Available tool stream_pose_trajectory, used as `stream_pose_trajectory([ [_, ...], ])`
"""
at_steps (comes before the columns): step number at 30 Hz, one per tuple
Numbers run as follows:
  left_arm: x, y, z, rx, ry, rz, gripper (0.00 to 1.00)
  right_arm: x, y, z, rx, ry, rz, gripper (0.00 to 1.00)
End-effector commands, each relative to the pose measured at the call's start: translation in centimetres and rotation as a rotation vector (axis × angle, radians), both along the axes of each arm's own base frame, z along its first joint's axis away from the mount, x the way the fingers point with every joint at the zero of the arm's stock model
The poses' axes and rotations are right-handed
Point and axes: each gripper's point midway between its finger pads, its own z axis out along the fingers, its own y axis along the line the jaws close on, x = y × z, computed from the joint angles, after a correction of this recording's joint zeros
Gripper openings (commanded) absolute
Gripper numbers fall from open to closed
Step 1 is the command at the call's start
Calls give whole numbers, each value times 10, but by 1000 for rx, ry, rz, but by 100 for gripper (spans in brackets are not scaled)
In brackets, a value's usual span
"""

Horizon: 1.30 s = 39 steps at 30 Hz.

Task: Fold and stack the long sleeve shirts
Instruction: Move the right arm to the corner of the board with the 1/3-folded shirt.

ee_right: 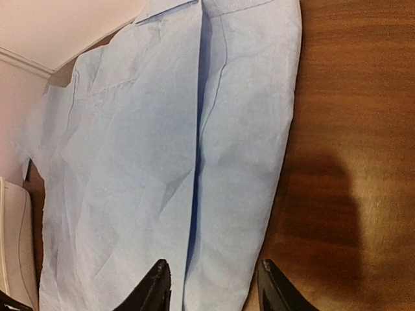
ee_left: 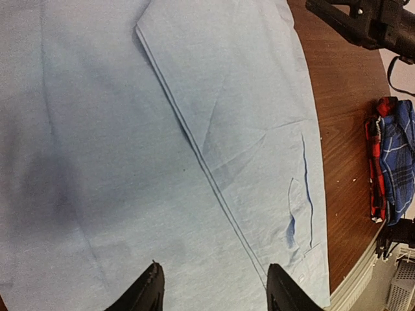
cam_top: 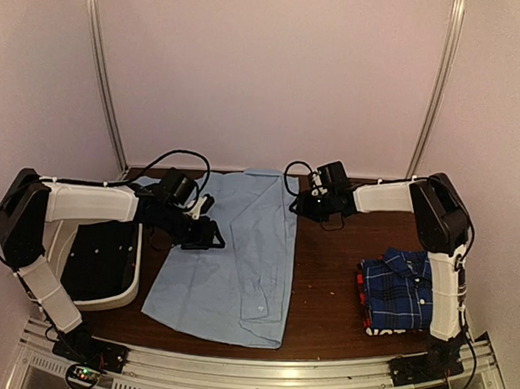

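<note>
While the light blue shirt (cam_top: 231, 254) lies mid-surface (cam_top: 325, 289) with one side folded over, your left jaws above it and right jaws at its edge stand parted and empty.

Dim, warm overhead light, top view soft and grainy; wrist views sharper, a dark soft-edged shadow on the table (ee_right: 324, 214), a fainter smudge on the shirt (ee_left: 39, 194), straight lines bowing at edges.

Plain light blue shirt (cam_top: 230, 263) on dark brown table (cam_top: 325, 276). Right of it, blue-and-navy plaid shirt (cam_top: 399, 289) atop red-and-black shirt (ee_left: 375, 175). Left of it, white bin (cam_top: 106, 303), black-lined.
</note>
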Motion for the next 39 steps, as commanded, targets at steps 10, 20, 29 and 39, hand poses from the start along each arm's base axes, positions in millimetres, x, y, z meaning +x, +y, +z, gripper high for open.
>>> stream_pose_trajectory([
  [10,9,11,20,13,-72,87,55,80,-10,-18,16,-1,-55,45],
  [20,5,32,44,31,-116,180,55,103,-28,-53,-98,25,-128,48],
  [29,-11,49,53,13,-134,226,55,99,10,-74,-48,38,-86,41],
  [39,-17,46,44,-9,-116,213,55,102,1,-76,-73,27,-87,9],
])
